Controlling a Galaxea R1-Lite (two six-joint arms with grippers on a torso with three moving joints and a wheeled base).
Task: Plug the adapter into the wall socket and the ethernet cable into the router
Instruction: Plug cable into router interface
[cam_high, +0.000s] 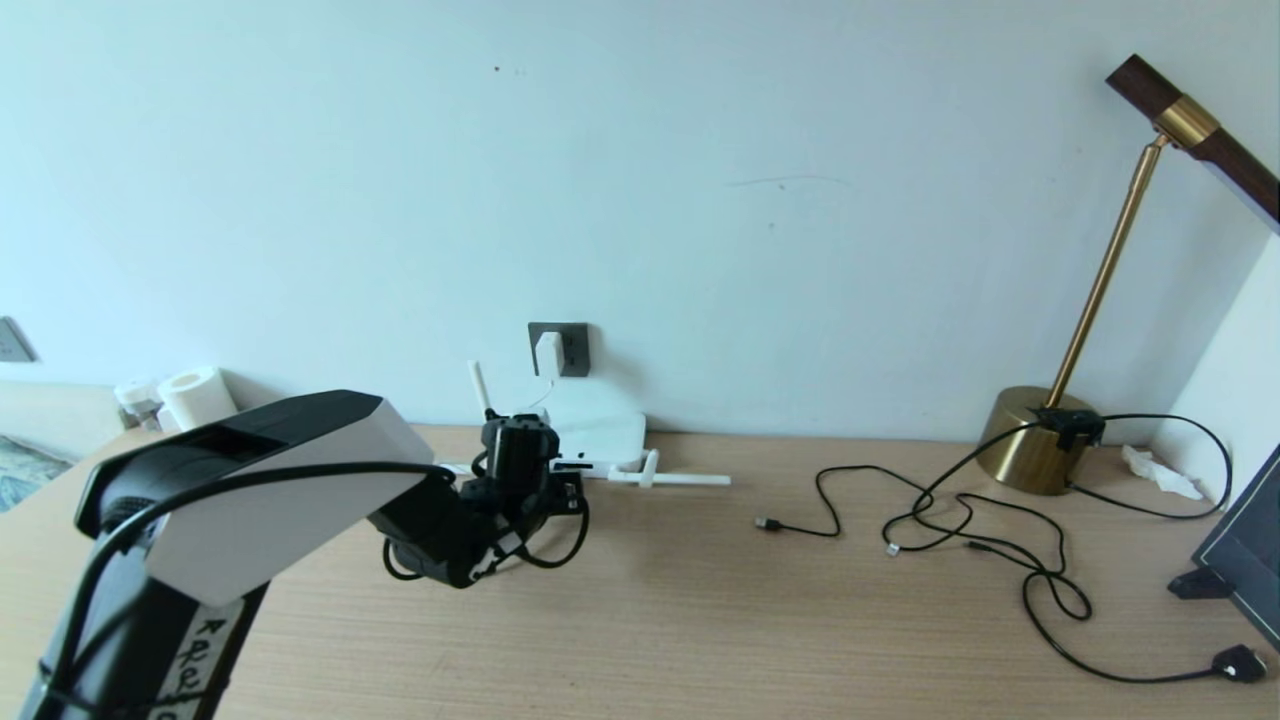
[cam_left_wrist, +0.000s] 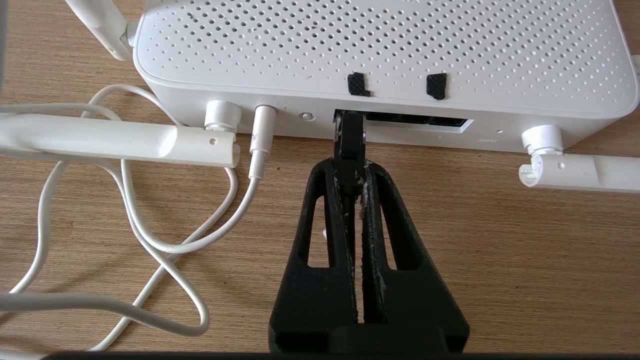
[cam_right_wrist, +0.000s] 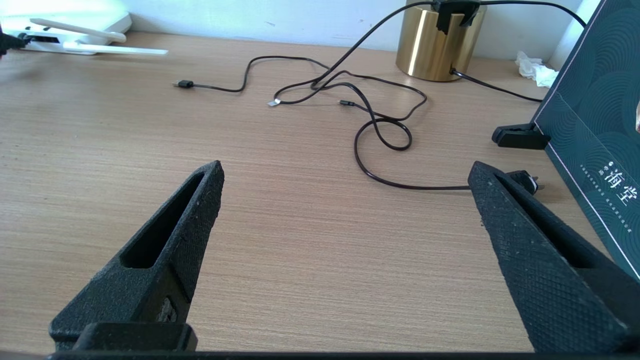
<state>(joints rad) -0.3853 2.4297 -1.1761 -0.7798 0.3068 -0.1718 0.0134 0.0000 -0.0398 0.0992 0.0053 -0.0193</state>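
Observation:
The white adapter sits in the dark grey wall socket, its thin white cord running to the router's back edge. The router lies flat below the socket. My left gripper is shut on the ethernet cable's black plug, whose tip is at the left end of the router's dark port slot. A black loop of the arm's own wiring hangs under the gripper. My right gripper hovers open over bare desk, holding nothing, and does not show in the head view.
Thin black cables sprawl over the right half of the desk. A brass lamp base stands at the back right, a dark box at the far right. Some router antennas lie folded on the desk.

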